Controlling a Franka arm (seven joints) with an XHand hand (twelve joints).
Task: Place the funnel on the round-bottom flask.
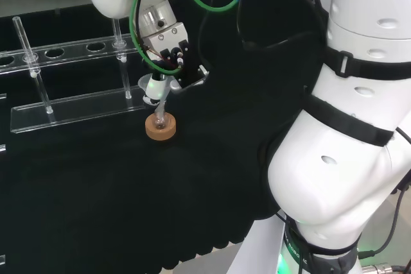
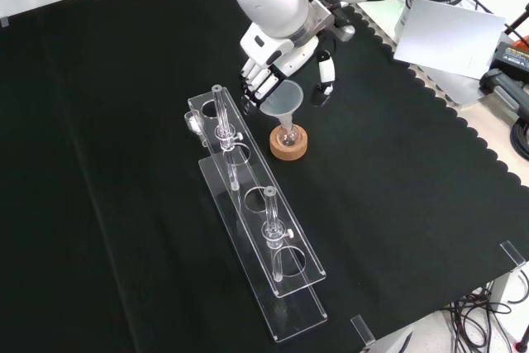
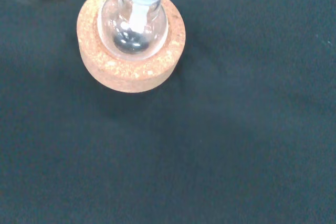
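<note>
Cork ring stand (image 3: pixel 131 45), upper left of the wrist view, cradles the round-bottom flask (image 3: pixel 134 24). Funnel (image 2: pixel 283 102), upper centre of the front view, has its stem in the flask's neck; the hand (image 2: pixel 266 72) is open beside its cone. Seating seems done; next, draw the open hand away.

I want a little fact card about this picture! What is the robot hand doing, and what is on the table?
hand: the hand is open beside the funnel's rim
funnel: clear funnel, its stem pointing down into the flask's neck
flask: small round glass flask, upright
stand: cork ring under the flask
rack: long clear rack with a few glass tubes, left of the flask in the front view
table: black cloth
</note>
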